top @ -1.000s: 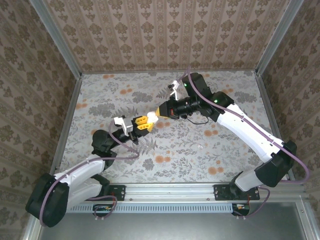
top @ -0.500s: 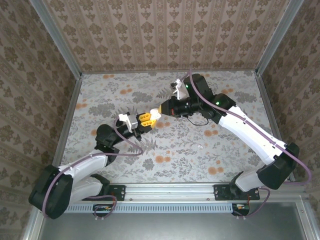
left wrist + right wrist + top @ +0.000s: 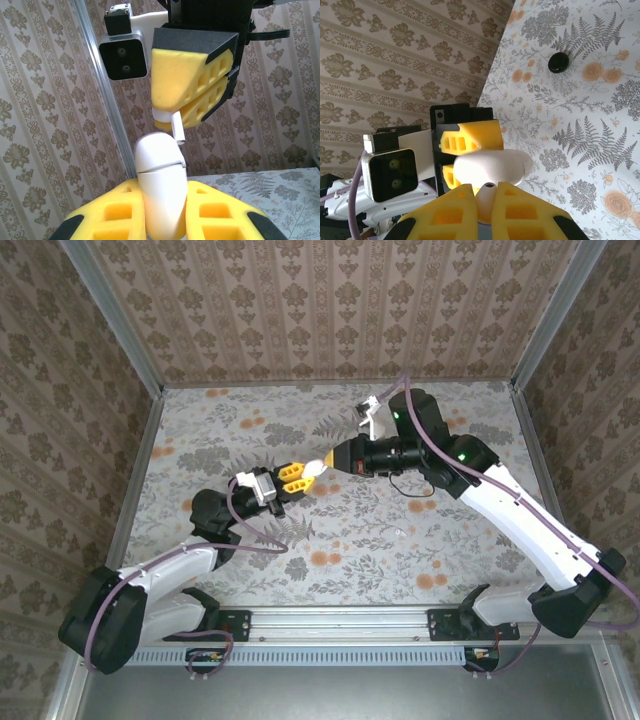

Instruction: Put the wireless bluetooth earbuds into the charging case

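Observation:
My left gripper is shut on the white pebble-shaped charging case and holds it up off the table, rounded lid end outward, with the lid seam showing. My right gripper faces it, shut on a white stemmed earbud. The earbud's stem hangs just above the case's lid end. From the right wrist, the case lies crosswise just beyond my right fingertips. A small black roundish object lies on the floral table surface. No black stem-like piece is in view.
Patterned walls and metal rails enclose the floral table. A tiny pale speck lies on the table right of centre, left of the right arm's forearm. The right arm's black cable loops low over the table.
Both grippers have shifted slightly to the right while staying tip to tip. The left arm stretched forward with the case, and the right arm's wrist drew back rightward.

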`<state>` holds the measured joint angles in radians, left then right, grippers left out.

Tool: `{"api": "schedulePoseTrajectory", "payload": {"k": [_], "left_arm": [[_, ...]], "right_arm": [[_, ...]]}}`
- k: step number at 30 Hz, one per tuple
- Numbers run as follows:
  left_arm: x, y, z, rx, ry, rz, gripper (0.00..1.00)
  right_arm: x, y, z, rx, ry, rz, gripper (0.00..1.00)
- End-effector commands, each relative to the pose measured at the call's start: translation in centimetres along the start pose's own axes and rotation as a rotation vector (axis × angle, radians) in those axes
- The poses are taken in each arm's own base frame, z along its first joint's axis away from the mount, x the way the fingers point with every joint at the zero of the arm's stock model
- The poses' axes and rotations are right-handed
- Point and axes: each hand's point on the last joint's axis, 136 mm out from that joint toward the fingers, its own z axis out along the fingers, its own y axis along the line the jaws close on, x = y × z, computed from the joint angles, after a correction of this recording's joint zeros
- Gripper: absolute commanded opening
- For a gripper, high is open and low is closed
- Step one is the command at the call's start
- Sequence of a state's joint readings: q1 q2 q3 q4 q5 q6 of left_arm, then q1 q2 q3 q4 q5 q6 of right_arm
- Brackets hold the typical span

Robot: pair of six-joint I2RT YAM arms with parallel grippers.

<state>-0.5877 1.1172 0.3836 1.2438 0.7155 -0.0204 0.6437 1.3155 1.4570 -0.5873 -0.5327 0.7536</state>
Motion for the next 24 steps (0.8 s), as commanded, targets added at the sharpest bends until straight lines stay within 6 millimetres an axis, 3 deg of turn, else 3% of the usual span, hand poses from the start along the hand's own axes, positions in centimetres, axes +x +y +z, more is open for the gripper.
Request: {"api": "schedulePoseTrajectory", "payload": {"k": [1, 13, 20, 24], "left_arm": [[-2.5, -0.3, 0.0, 0.028, -0.069, 0.092, 0.0], [-2.2, 0.1, 0.1, 0.017, -0.062, 0.063, 0.0], [-2.4, -0.1, 0.2, 0.034, -0.065, 0.048, 0.0], [-2.7, -0.2, 0.2, 0.041, -0.071, 0.04, 0.0]], "right_arm": [[1.2, -0.3, 0.0, -0.007, 0.043, 0.002, 0.1], [4.0, 0.3, 2.3, -0.048, 0.146, -0.032, 0.09], [0.5, 1.0, 1.9, -0.042, 0.071, -0.044, 0.08], [-1.4, -0.3, 2.2, -0.017, 0.036, -0.022, 0.07]]}}
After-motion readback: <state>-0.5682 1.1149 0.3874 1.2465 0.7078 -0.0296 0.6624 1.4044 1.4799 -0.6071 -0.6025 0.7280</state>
